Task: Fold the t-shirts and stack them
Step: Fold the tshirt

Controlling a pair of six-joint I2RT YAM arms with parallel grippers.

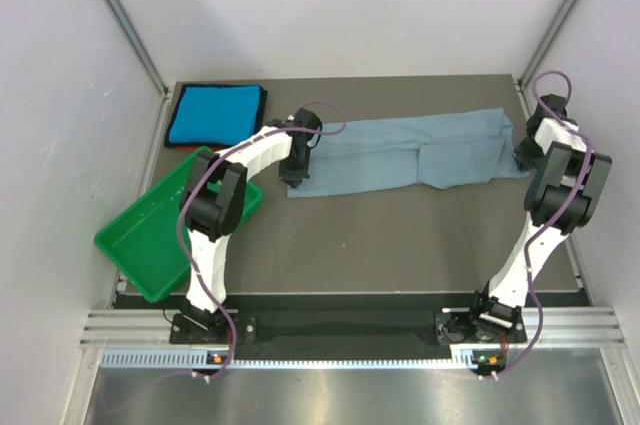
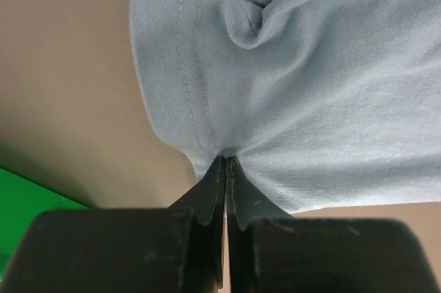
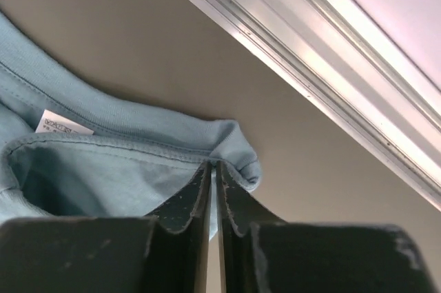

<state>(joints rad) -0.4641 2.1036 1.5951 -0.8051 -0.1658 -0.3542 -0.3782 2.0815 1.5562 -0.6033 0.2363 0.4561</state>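
The dusty grey-blue t-shirt (image 1: 410, 153) lies folded into a long strip across the back of the table. My left gripper (image 1: 296, 177) is shut on its left hem corner (image 2: 227, 148), near the stitched seam. My right gripper (image 1: 524, 157) is shut on the shirt's right end, at the collar edge (image 3: 227, 143), where a small white tag (image 3: 63, 125) shows. The turquoise-blue t-shirt (image 1: 214, 114) with dark edging lies folded at the back left corner, apart from both grippers.
A green plastic tray (image 1: 150, 235) stands tilted at the left front, close beside the left arm; it also shows in the left wrist view (image 2: 27, 200). The metal frame rail (image 3: 324, 65) runs just right of the right gripper. Bare table lies in front of the grey-blue shirt.
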